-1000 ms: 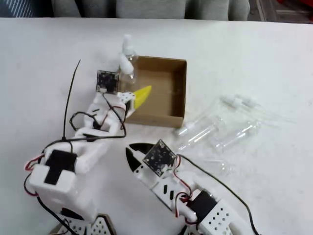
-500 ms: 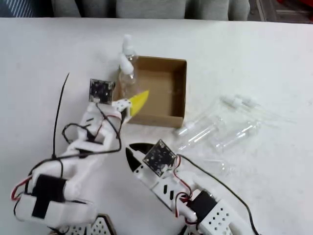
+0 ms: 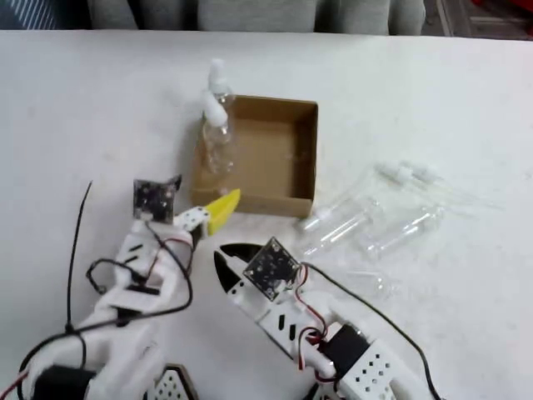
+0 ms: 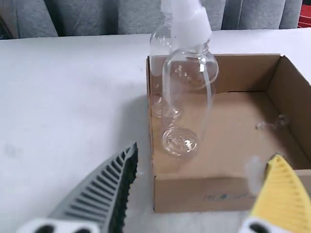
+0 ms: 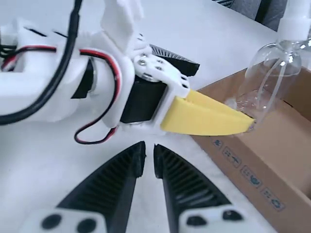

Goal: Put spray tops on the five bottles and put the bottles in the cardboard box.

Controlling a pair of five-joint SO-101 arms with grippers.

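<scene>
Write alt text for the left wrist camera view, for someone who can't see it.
A clear spray bottle with a white spray top stands inside an open cardboard box on a white table, a second clear bottle close behind it. The left gripper is open just short of the box, one finger grey, one yellow.

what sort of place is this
Probably a robotics lab or workshop bench: the left arm and right arm, wiring exposed, stand on a plain white table, with a cardboard box and clear bottles laid out.
</scene>
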